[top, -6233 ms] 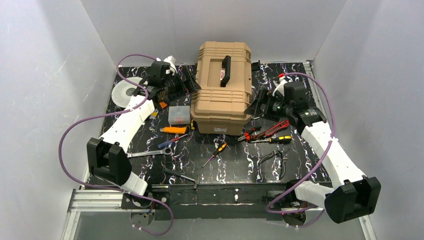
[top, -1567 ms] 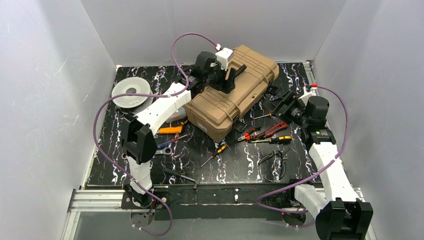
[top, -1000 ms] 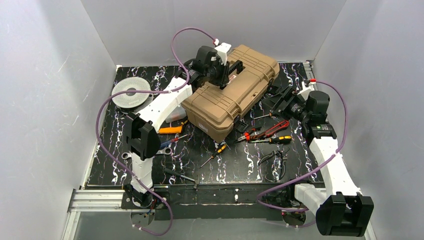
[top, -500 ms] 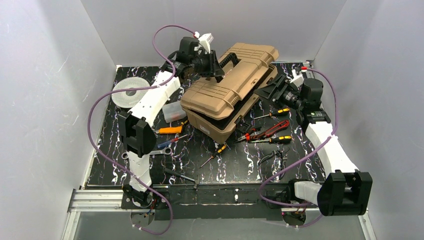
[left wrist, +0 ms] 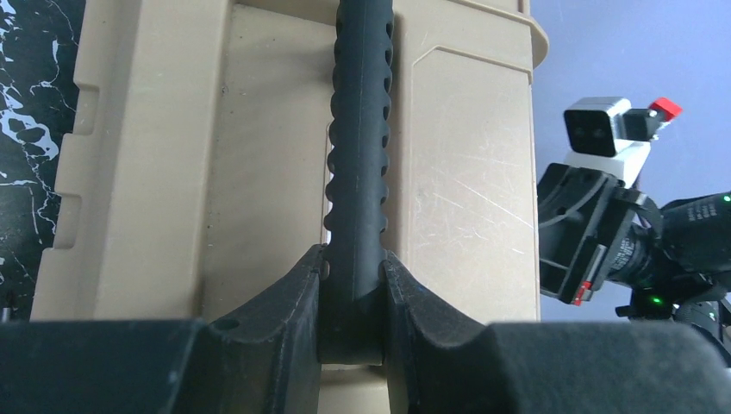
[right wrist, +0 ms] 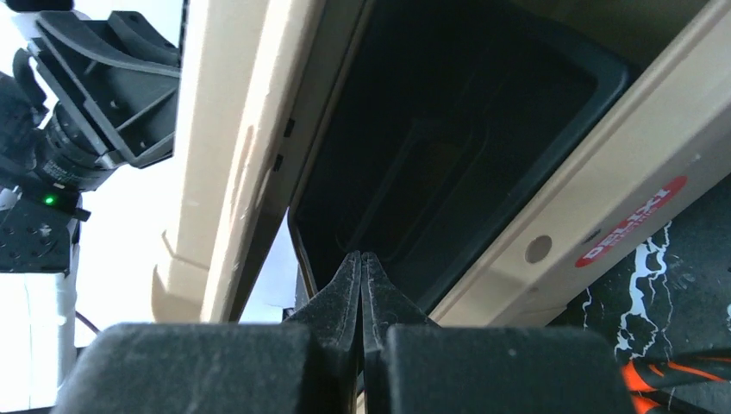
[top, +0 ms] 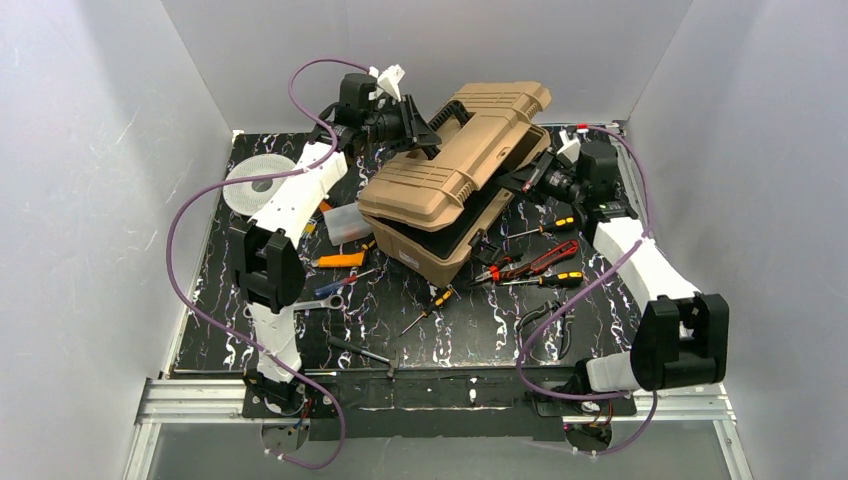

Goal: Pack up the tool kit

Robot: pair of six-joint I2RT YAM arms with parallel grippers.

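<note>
The tan toolbox (top: 430, 240) sits skewed at the table's back, its lid (top: 470, 140) tilted up and open on the right. My left gripper (top: 425, 125) is shut on the lid's black handle (left wrist: 360, 129), fingers (left wrist: 284, 297) on both sides. My right gripper (top: 515, 180) is shut on nothing, its tips (right wrist: 360, 256) at the gap between the lid (right wrist: 233, 129) and the base rim (right wrist: 586, 190), in front of the black inner tray (right wrist: 448, 129). Red-handled pliers (top: 540, 260) and orange-black screwdrivers (top: 555, 280) lie to the front right of the box.
A clear plastic box (top: 347, 225) and a grey spool (top: 255, 185) sit left of the toolbox. An orange knife (top: 345, 260), a wrench (top: 300, 303), a small screwdriver (top: 432, 305), black pliers (top: 545, 320) and a dark tool (top: 362, 352) lie scattered in front.
My left gripper has pulled the handle up and to the left, opening the lid wider. My right gripper has shut and moved in to the gap under the lid.
</note>
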